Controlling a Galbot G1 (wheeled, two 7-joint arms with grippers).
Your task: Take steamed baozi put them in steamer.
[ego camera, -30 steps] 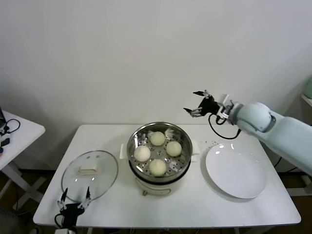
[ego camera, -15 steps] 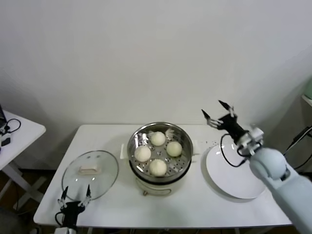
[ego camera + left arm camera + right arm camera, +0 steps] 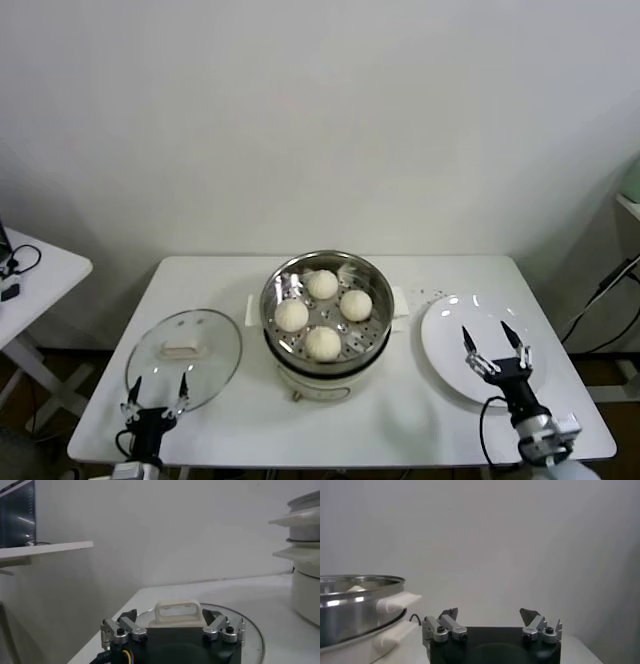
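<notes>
Here, all four steamed baozi [image 3: 322,313] sit inside the steamer [image 3: 276,322], a shiny round metal basket with a holed floor, standing on a cream cooker base in the middle of the white table [image 3: 420,420]. The buns are pale, smooth and round: one toward the wall, one toward my body, one on my left side and one on my right, close together but with gaps of metal showing between them. My right gripper [image 3: 497,348] hangs low at the near edge of the table on my right side, over the near part of the flat white plate [image 3: 445,350], which lies just beside the steamer. Its two fingers are spread wide apart and hold nothing; in the right wrist view the gripper [image 3: 490,620] points toward a bare wall, with the steamer's rim [image 3: 360,587] and a side handle off to one side. My left gripper [image 3: 155,396] is parked low at the near left edge of the table, just at the near rim of the round glass lid [image 3: 190,368], fingers likewise spread and empty. In the left wrist view the lid's cream handle [image 3: 177,612] shows between those fingers.
</notes>
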